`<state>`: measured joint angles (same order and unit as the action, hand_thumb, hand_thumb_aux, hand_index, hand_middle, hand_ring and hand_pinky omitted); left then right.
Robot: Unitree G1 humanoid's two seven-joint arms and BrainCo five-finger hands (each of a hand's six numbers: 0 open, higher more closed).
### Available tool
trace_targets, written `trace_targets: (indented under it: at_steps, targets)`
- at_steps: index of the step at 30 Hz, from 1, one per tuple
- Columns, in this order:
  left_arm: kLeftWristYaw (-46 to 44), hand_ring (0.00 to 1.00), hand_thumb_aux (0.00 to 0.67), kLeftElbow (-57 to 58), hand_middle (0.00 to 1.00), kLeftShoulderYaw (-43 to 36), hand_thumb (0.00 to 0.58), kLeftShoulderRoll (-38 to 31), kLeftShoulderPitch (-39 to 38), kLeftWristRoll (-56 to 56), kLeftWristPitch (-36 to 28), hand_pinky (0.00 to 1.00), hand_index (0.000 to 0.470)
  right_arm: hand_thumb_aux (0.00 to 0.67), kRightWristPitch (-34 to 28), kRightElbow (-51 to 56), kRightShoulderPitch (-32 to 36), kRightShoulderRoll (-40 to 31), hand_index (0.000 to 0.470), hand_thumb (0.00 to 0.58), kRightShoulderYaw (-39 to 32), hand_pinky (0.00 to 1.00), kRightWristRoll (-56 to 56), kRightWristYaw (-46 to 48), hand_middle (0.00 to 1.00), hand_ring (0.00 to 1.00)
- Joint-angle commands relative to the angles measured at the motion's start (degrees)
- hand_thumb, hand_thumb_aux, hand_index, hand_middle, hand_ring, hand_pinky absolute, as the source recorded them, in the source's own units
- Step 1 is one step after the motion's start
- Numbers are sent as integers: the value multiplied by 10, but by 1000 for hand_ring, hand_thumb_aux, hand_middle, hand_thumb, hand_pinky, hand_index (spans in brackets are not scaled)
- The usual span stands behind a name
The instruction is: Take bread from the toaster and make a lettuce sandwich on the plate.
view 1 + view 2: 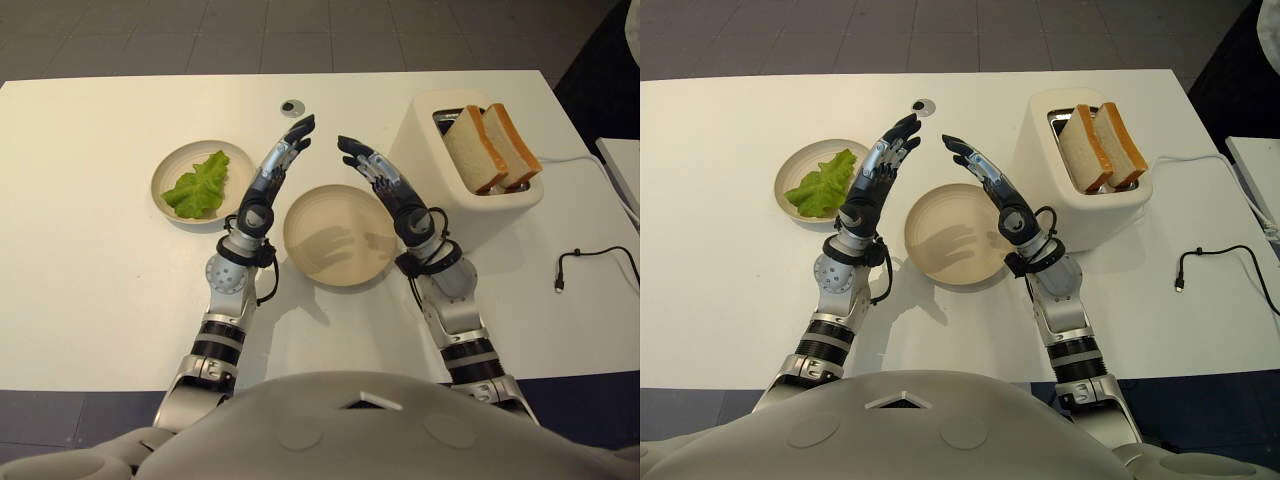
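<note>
Left hand, right hand above plate; bread in toaster.
Both hands empty, fingers spread, flanking the bare plate at mid-tabletop. Two slices lean in the toaster at right; lettuce lies in a dish at left. Risk: the slices touch, so a loose pinch may drag both out or tip the toaster.
</note>
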<state>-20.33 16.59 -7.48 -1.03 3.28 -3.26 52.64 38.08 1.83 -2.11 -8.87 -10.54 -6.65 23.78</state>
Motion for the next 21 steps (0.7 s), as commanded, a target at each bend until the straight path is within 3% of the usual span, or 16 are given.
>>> trace_targets:
  at_steps: [1, 5, 8, 14, 18, 21]
  targets:
    - [31, 0, 0, -6, 0, 11, 0, -6, -3, 57, 10, 0, 0, 0, 4, -5, 8, 2, 0, 0, 15, 0, 2, -12, 0, 0]
    - [52, 0, 0, -4, 0, 10, 0, -12, -2, 84, 15, 0, 0, 0, 3, -16, 7, 2, 0, 0, 18, 0, 2, -16, 0, 0]
    - [59, 0, 0, -4, 0, 7, 0, -18, 2, 80, 16, 0, 0, 0, -2, -82, -4, -12, 0, 0, 36, 0, 20, -28, 0, 0]
    - [67, 0, 0, -11, 0, 1, 0, -23, 1, 77, 14, 0, 0, 0, -78, -221, 27, -147, 0, 0, 232, 0, 69, -53, 0, 0]
    - [71, 0, 0, -9, 0, -3, 0, -25, 3, 77, 14, 0, 0, 0, -160, -190, 34, -237, 0, 0, 317, 0, 117, -51, 0, 0]
    - [74, 0, 0, -6, 0, -6, 0, -27, 5, 77, 14, 0, 0, 0, -210, -143, 26, -298, 0, 0, 337, 0, 177, -44, 0, 0]
